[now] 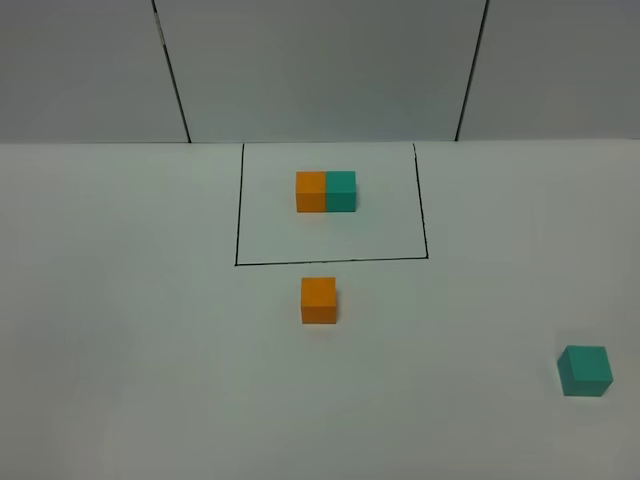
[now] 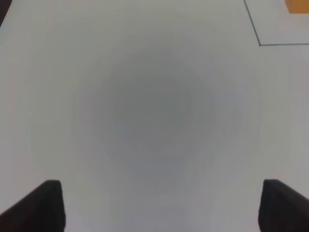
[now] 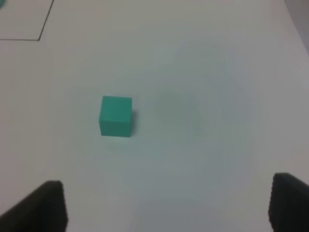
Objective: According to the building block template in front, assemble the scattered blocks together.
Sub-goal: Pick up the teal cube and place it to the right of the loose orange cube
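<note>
The template (image 1: 326,191) is an orange and a teal cube joined as one bar, inside a thin black drawn rectangle (image 1: 237,232) at the back middle. A loose orange cube (image 1: 319,300) sits just in front of the rectangle. A loose teal cube (image 1: 585,370) sits at the front right; it also shows in the right wrist view (image 3: 116,116). No gripper shows in the high view. My left gripper (image 2: 157,205) is open and empty above bare table. My right gripper (image 3: 166,205) is open and empty, short of the teal cube.
The white table (image 1: 130,330) meets a grey panelled wall (image 1: 320,70) at the back. A corner of the black rectangle (image 2: 260,43) and an orange edge (image 2: 297,6) show in the left wrist view.
</note>
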Available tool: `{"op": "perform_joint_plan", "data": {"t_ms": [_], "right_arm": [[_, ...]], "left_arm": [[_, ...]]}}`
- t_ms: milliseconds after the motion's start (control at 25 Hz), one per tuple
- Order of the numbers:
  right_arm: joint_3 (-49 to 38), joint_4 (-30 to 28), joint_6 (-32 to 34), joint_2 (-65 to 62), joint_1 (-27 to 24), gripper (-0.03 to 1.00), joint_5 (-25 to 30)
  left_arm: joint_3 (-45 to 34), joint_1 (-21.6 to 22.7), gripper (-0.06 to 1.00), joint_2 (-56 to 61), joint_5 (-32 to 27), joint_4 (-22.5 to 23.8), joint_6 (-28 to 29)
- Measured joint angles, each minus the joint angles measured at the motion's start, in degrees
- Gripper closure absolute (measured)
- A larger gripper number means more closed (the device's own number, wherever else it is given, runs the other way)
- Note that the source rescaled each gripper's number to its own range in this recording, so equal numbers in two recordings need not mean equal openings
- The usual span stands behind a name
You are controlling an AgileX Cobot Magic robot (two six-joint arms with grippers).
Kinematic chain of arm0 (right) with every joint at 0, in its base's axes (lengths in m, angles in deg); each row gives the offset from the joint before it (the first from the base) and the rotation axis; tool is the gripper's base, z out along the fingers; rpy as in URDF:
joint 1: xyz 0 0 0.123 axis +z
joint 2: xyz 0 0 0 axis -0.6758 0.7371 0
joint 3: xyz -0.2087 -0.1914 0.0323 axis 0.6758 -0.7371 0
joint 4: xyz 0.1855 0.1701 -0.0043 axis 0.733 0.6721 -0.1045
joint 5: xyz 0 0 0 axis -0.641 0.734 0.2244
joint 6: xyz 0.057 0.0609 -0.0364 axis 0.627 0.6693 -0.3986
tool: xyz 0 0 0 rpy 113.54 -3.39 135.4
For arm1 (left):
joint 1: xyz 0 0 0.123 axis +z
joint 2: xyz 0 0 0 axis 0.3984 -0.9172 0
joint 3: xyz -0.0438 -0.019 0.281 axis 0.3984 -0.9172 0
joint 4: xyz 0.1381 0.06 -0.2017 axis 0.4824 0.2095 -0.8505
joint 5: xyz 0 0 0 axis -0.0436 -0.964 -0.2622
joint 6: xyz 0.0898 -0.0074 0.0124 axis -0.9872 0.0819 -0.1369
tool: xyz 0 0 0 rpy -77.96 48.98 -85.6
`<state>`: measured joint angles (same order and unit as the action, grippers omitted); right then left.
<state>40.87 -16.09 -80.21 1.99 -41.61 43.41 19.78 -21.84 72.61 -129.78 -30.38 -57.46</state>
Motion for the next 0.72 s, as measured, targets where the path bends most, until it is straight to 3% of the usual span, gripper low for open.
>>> {"op": "perform_joint_plan", "data": {"t_ms": [720], "right_arm": [[0.0,0.0,0.0,0.0,0.0,0.18,0.0]], "left_arm": [[0.0,-3.01,0.23,0.28,-0.05,-0.59,-0.79]]}}
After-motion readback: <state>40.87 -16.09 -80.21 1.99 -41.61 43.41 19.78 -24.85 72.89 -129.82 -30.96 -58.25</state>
